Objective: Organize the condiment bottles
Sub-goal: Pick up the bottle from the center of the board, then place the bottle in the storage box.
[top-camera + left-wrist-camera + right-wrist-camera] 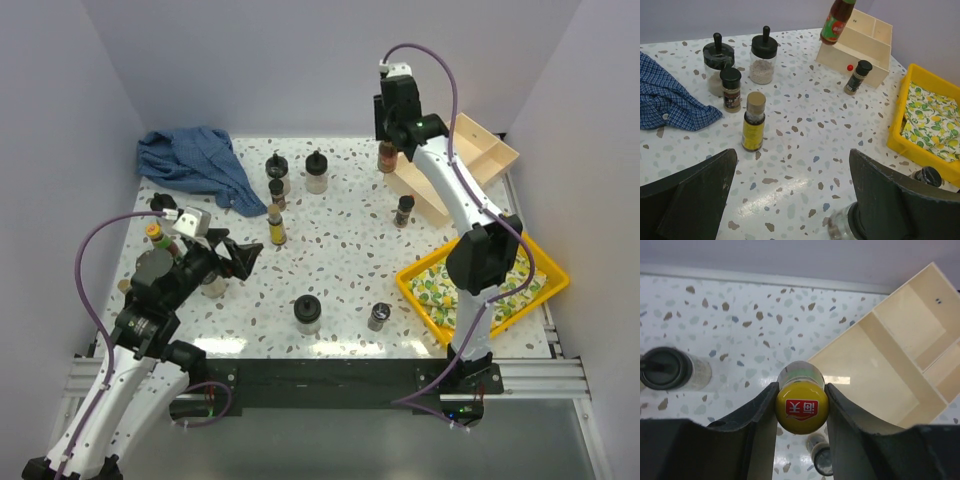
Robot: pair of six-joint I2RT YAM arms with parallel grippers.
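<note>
Right claw (801,387): clamped on yellow-capped sauce bottle (801,408), aloft at 9 o'clock of the divided tray (880,365). We fear it clipping the wall. Left claw (792,165): apart, empty.

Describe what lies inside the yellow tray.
A cloth printed with lemons covers the floor of the yellow tray. From above, the right arm crosses its middle and hides part of it. Anything under the cloth cannot be seen.

Overhead and wrist views, tray (478,150) shared.
</note>
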